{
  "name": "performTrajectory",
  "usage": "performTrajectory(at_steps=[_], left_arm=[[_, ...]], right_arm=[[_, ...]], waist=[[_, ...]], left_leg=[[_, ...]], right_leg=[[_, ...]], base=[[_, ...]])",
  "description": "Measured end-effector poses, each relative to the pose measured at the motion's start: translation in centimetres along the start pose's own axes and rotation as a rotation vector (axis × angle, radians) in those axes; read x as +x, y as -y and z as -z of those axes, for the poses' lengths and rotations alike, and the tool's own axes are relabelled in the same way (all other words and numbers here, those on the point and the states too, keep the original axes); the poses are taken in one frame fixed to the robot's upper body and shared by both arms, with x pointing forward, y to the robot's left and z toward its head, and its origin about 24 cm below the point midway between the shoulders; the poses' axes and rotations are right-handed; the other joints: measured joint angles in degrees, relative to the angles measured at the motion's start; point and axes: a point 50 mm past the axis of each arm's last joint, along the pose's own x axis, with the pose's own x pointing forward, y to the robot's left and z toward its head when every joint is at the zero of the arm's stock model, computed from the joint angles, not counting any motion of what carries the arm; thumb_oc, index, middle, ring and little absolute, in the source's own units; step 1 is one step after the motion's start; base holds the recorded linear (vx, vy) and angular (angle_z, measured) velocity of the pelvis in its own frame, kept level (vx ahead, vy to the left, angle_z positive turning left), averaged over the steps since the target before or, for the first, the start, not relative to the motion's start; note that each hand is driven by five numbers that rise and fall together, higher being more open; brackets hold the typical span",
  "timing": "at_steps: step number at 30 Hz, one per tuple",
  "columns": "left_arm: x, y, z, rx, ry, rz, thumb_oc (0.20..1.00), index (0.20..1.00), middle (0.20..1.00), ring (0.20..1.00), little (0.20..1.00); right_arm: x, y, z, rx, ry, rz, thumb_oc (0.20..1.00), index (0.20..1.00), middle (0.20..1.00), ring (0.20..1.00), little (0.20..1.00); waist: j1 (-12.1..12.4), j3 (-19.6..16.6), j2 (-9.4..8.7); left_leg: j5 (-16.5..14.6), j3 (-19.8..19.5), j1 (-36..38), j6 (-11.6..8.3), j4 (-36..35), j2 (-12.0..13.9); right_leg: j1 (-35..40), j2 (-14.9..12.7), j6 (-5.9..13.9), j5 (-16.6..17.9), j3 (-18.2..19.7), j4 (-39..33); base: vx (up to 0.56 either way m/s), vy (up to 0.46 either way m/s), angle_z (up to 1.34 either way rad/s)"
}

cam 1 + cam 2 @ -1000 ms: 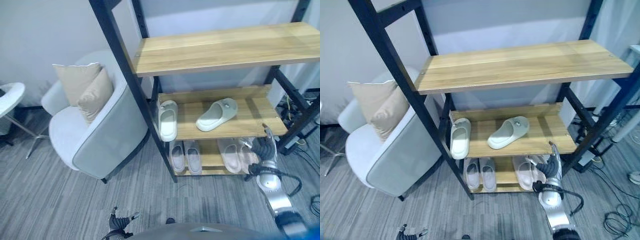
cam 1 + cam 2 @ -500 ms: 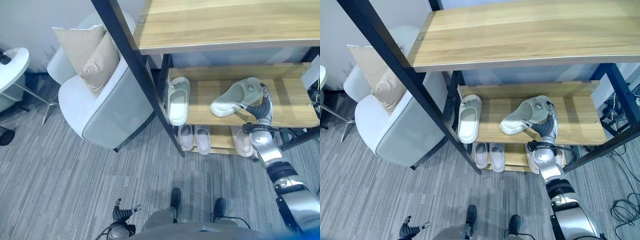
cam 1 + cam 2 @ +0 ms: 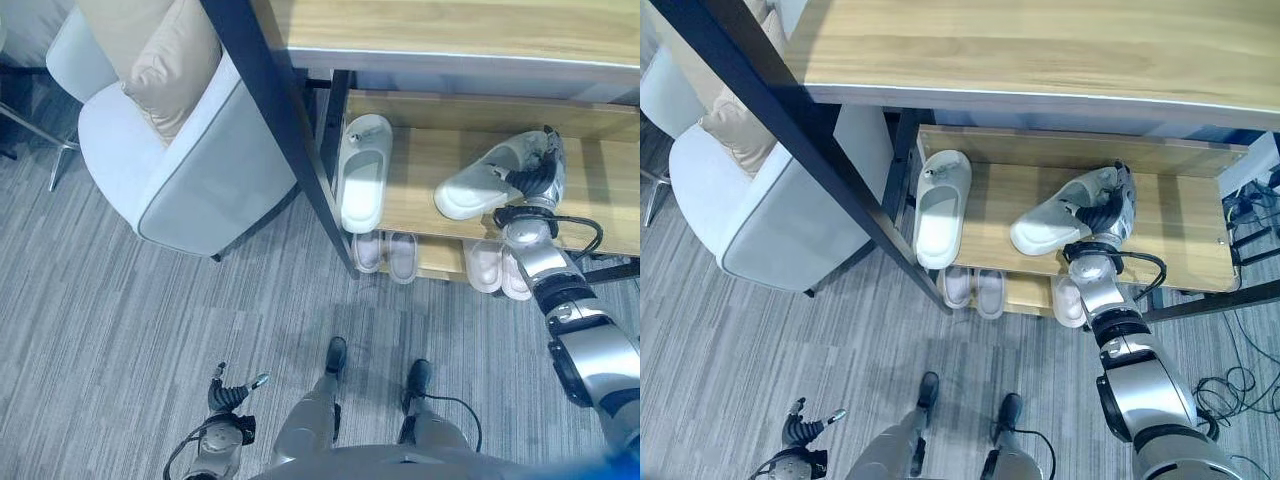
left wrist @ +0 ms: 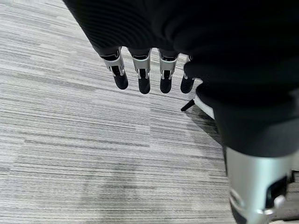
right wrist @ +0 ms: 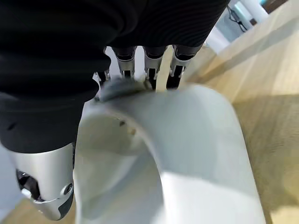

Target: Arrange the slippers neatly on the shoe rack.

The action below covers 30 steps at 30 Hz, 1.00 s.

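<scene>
Left eye view: shoe rack (image 3: pixel 480 195) on grey carpet (image 3: pixel 130 320) beside armchair (image 3: pixel 180 150).

R robot hand (image 3: pixel 1110 212) raised fwd, fingers curled, gripping; L robot hand (image 3: pixel 228 394) low, fingers straight.

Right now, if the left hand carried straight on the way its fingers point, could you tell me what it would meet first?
Most likely the grey carpet floor: the left hand hangs low with straight fingers over it. The armchair's leg lies just off to one side.
</scene>
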Motion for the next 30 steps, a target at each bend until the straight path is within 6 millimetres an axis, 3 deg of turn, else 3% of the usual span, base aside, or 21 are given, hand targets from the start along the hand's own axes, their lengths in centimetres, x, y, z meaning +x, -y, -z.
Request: performTrajectory(at_steps=[1,3,4,7,13,15,17,21,25,30], left_arm=[[0.1,-0.3,-0.1,-0.009,-0.001,-0.009,1.0,1.0,1.0,1.0,1.0],[0.1,-0.4,-0.1,-0.008,0.001,-0.012,1.0,1.0,1.0,1.0,1.0],[0.1,-0.4,0.1,-0.004,-0.007,-0.011,1.0,1.0,1.0,1.0,1.0],[0.1,-0.4,0.2,-0.004,-0.01,-0.007,1.0,1.0,1.0,1.0,1.0],[0.2,-0.4,0.1,-0.004,-0.007,-0.006,1.0,1.0,1.0,1.0,1.0],[0.2,-0.3,0.0,-0.002,-0.009,-0.005,1.0,1.0,1.0,1.0,1.0],[0.2,-0.3,-0.1,0.004,-0.008,-0.003,1.0,1.0,1.0,1.0,1.0],[0.2,-0.2,-0.2,0.006,-0.002,0.001,1.0,1.0,1.0,1.0,1.0],[0.2,0.0,-0.3,0.01,0.005,0.006,1.0,1.0,1.0,1.0,1.0],[0.3,-0.2,-0.3,0.011,0.007,0.005,1.0,1.0,1.0,1.0,1.0]], right_arm=[[0.3,0.0,-0.1,-0.024,-0.002,0.012,0.871,0.871,0.871,0.871,0.871],[0.8,0.4,-0.4,-0.055,0.005,0.02,0.282,0.282,0.282,0.282,0.282],[0.9,0.6,-0.3,-0.066,0.001,0.027,0.2,0.2,0.2,0.2,0.2],[1.5,1.2,-0.3,-0.082,-0.002,0.048,0.2,0.2,0.2,0.2,0.2],[1.0,0.7,-0.6,-0.093,0.03,0.019,0.2,0.2,0.2,0.2,0.2],[0.5,0.9,-1.9,-0.038,0.106,0.019,0.2,0.2,0.2,0.2,0.2],[-1.0,1.7,-3.7,-0.004,0.302,-0.014,0.2,0.2,0.2,0.2,0.2],[-0.8,2.6,-5.4,-0.002,0.41,-0.024,0.2,0.2,0.2,0.2,0.2],[-0.5,1.6,-5.3,-0.045,0.419,-0.129,0.2,0.2,0.2,0.2,0.2],[-0.3,0.2,-7.1,-0.051,0.47,-0.231,0.2,0.2,0.2,0.2,0.2]], waist=[[0.08,0.31,-0.41],[0.17,0.82,-1.25],[0.18,1.07,-1.69],[0.19,1.11,-2.05],[0.1,1.1,-2.06],[-0.1,1.07,-2.04],[-0.27,1.03,-2.0],[-0.03,0.78,-2.04],[0.41,0.13,-2.04],[0.7,-1.07,-2.48]], left_leg=[[0.0,-0.08,-0.02,0.0,0.02,0.05],[0.03,-0.15,-0.03,-0.02,0.02,0.05],[0.05,-0.24,-0.04,-0.02,0.02,0.03],[0.1,-0.39,-0.09,-0.05,0.02,0.02],[0.17,-0.71,-0.08,-0.06,0.09,0.0],[0.18,-0.88,0.02,-0.07,0.11,-0.01],[0.22,-1.59,0.22,-0.1,0.28,-0.09],[0.62,-1.77,0.43,-0.57,0.38,-0.16],[0.92,-2.24,-0.03,-0.69,0.38,-0.14],[1.15,-2.68,-1.93,-0.58,0.44,-0.11]], right_leg=[[0.0,0.06,0.0,0.0,-0.04,0.0],[0.03,0.04,0.0,0.0,-0.12,-0.01],[0.05,0.03,0.0,0.0,-0.18,-0.01],[0.09,0.04,0.0,0.0,-0.31,-0.01],[0.21,0.04,-0.02,0.01,-0.45,0.0],[0.37,0.04,-0.03,0.02,-0.57,0.0],[1.12,-0.01,-0.03,0.01,-1.37,0.0],[1.54,-0.05,-0.07,0.08,-1.67,0.0],[1.33,0.02,-0.15,0.28,-1.93,0.0],[-0.32,0.12,-0.2,0.34,-2.27,0.01]], base=[[0.0,0.0,0.0],[-0.01,-0.004,0.02],[0.0,0.0,0.0],[-0.01,-0.004,0.02],[0.0,0.0,0.0],[-0.01,0.0,0.05],[-0.01,-0.005,0.18],[-0.01,0.002,0.05],[-0.01,-0.003,0.05],[0.0,-0.005,0.03]])
